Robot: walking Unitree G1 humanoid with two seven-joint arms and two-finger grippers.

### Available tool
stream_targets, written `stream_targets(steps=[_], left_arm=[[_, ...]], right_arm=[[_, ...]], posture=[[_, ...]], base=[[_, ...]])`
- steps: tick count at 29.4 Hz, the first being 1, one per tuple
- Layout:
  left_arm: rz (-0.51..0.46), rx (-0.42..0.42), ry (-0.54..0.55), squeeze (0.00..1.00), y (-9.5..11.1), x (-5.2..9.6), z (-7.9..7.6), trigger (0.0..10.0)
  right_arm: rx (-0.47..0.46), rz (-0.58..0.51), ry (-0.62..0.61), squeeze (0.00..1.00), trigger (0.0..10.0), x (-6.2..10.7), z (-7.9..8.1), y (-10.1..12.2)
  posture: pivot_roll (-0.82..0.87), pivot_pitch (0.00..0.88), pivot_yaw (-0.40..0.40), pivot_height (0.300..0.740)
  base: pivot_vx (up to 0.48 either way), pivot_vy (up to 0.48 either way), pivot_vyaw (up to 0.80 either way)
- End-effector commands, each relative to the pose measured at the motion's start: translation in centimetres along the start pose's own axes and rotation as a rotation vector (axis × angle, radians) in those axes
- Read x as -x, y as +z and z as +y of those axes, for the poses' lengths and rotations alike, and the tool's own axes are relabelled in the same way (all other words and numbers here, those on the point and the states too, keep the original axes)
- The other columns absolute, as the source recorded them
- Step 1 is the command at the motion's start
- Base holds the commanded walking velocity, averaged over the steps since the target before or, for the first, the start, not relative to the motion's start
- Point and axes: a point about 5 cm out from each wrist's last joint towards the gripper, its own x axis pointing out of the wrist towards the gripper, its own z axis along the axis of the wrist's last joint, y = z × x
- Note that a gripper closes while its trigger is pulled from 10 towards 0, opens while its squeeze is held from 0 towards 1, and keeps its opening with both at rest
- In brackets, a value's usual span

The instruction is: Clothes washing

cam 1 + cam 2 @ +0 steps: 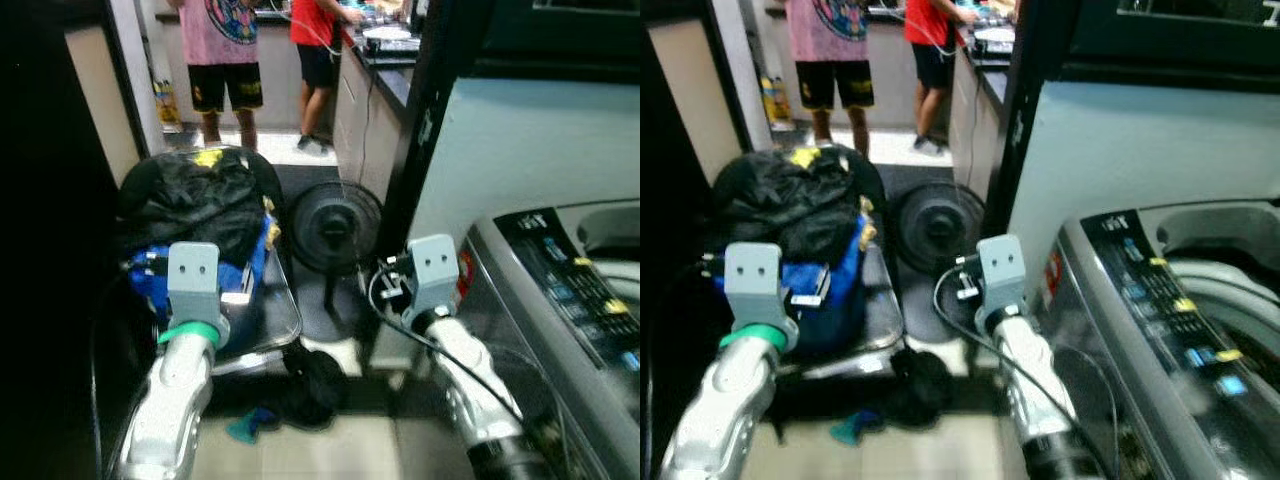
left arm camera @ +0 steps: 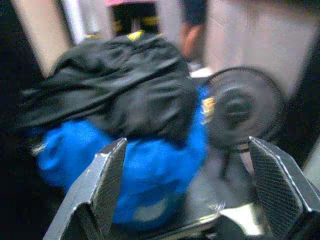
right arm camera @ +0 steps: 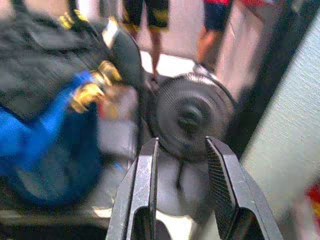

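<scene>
- Black clothes (image 1: 195, 200) lie heaped on blue clothes (image 1: 250, 265) on a chair (image 1: 285, 315) on the robot's left, ahead of the left arm.
- Yellow fabric shows at the top of the heap (image 1: 207, 157) and at its right edge.
- Left end effector (image 2: 190, 190) is held up in front of the heap, its fingers (image 2: 107, 180) spread wide apart with nothing between them; the blue clothes sit just beyond the gap.
- Right end effector (image 3: 180, 185) is raised near the washer, its fingers (image 3: 145, 185) parted by a narrow gap and holding nothing; it points toward the fan.
- Fan (image 1: 335, 225), black and round, stands on the floor between the chair and the washer.
- Washer (image 1: 1160, 330) stands on the robot's right, with its control panel (image 1: 1170, 305) lit and the tub opening beside it.
- Dark cloth (image 1: 315, 385) lies on the floor below the chair, with a small teal piece (image 1: 245, 425) next to it.
- Two people stand in the room beyond, one in a pink shirt (image 1: 220, 30), one in a red shirt (image 1: 312, 25) beside a surface (image 1: 390, 60).
</scene>
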Motion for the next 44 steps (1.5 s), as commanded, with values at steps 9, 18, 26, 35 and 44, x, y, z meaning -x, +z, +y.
stream_targets(steps=[9,18,26,35,44], left_arm=[[0.010,0.009,-0.016,0.00,-0.3,0.1,-0.3,10.0],[0.005,0.010,-0.017,0.00,-0.2,0.0,-0.4,10.0],[-0.001,0.012,-0.022,0.00,-0.1,0.0,-0.3,10.0],[-0.008,0.017,-0.034,0.00,0.1,-0.1,-0.5,10.0],[-0.010,0.017,-0.036,0.00,0.1,-0.1,-0.4,10.0]], right_arm=[[-0.014,0.033,-0.004,0.00,10.0,0.6,-0.3,-1.1],[-0.014,0.033,0.002,0.00,10.0,0.6,-0.2,-1.2],[0.013,0.026,0.032,0.00,10.0,0.6,0.1,-1.2],[0.007,0.015,0.061,0.00,10.0,0.8,0.7,-1.2],[-0.002,0.013,0.062,0.00,10.0,0.8,0.6,-1.2]], posture=[[-0.01,0.054,0.001,0.740],[-0.01,0.053,0.001,0.740],[-0.01,0.044,0.004,0.740],[-0.01,0.036,0.009,0.740],[-0.01,0.031,0.012,0.740]], base=[[0.000,0.000,0.00],[0.000,0.000,0.00],[0.165,0.000,0.00],[0.372,0.000,0.62],[0.372,0.000,0.00]])
